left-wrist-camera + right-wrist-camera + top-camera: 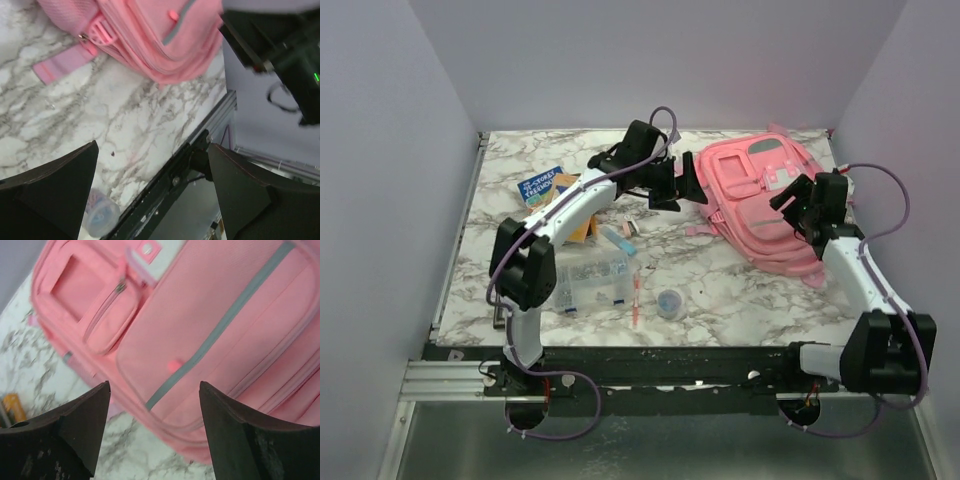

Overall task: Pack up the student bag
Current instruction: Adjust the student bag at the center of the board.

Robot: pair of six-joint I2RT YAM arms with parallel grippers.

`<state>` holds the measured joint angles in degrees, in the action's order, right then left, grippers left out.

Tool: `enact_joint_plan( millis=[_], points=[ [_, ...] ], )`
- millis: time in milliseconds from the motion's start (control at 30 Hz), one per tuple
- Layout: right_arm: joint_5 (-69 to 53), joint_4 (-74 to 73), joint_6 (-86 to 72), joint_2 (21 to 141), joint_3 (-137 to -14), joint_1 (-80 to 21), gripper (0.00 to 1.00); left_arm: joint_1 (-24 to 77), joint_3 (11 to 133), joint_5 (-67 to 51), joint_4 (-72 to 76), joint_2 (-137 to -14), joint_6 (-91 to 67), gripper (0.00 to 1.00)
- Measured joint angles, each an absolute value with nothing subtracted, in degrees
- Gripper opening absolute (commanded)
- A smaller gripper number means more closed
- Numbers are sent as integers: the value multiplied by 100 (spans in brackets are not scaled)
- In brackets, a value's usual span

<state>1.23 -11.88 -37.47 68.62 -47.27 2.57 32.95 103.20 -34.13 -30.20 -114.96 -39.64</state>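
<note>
Bag flat at the table's far right, both grippers empty

The bag (765,205) lies front-up on the far right of the table (720,290), with its pockets facing the top camera. The left gripper (685,185) sits just beside the bag's left edge with its fingers spread and nothing between them. The right gripper (790,200) hovers over the front panel, also spread wide and holding nothing.

The bag looks like soft, padded fabric that is probably light and floppy. It would likely sag and fold if lifted by one point, and the smooth panel offers little to pinch. Better holds would be the strap (60,65) near the clasp (102,35), or the zipper pull (120,287) on the small front pocket for opening it.

A pale patch (147,249) near the bag's top may be a label, but it is too blurred to read. The blue book (542,185) to the left has a printed title that is too small to make out.
</note>
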Motion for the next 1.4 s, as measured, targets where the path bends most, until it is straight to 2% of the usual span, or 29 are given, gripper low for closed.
enact_joint_plan(
  millis=[267, 333, 567, 667, 833, 933, 1033, 1133, 1200, 1400],
  points=[
    [679, -1345, -3747, 8324, -5360, 1481, 75, 3776, 9603, -3181, -3461, -9411, -3072, 95],
    [777, -1365, -3730, 8429, -5360, 1688, 69, 3793, 9557, -3070, -3588, -9078, -2814, 94],
    [482, -1347, -3533, 8794, -5398, 1667, 34, 3918, 9249, -2685, -3933, -8783, -2257, 93],
    [137, -1155, -3511, 8768, -5201, 1667, 28, 4091, 9177, -2508, -4123, -8812, -2086, 93],
    [-753, -537, -3966, 8490, -4473, 1452, 28, 4303, 9179, -2084, -4324, -8809, -1831, 93],
    [-1039, -187, -4480, 8309, -4125, 598, 31, 4335, 9179, -1876, -4392, -8809, -1747, 93],
    [-1310, 191, -4956, 8278, -4018, -631, 39, 4335, 9179, -1756, -4429, -8818, -1726, 93],
    [-1634, 333, -5159, 8173, -4014, -1452, 53, 4333, 9179, -1647, -4447, -8842, -1712, 94],
    [-1555, 165, -5096, 7968, -4053, -1538, 56, 4338, 9179, -1573, -4449, -8886, -1704, 93],
    [-661, -613, -4198, 7832, -4901, -1323, 55, 4338, 9179, -1481, -4451, -9113, -1706, 94]
  ],
)
